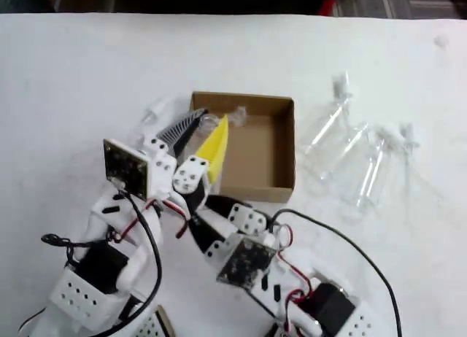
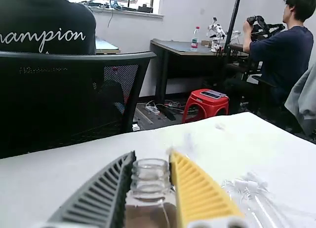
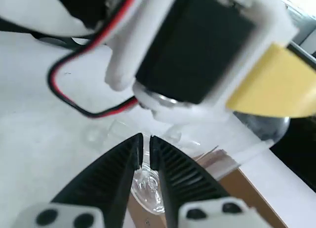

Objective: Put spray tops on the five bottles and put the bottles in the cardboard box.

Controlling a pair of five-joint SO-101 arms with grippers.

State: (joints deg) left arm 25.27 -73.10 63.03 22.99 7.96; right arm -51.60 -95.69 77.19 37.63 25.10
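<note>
Your left fingers (image 2: 197,188) gripped the clear plastic bottle (image 2: 150,181) by its open neck; your right fingers (image 3: 116,171) pinched, seemingly, a clear spray top (image 3: 144,182). Seating it was next.

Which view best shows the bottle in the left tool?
Left wrist view: the bottle's open neck sits clearly between the left tool's fingers. High view catches its mouth at the box's edge; right wrist view leaves it unclear.

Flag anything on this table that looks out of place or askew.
Nothing looks spilled or damaged. The clear bottles right of the cardboard box lie on their sides at scattered angles. The bottle in the left gripper has a bare neck; the right gripper seems to pinch a spray top.
</note>
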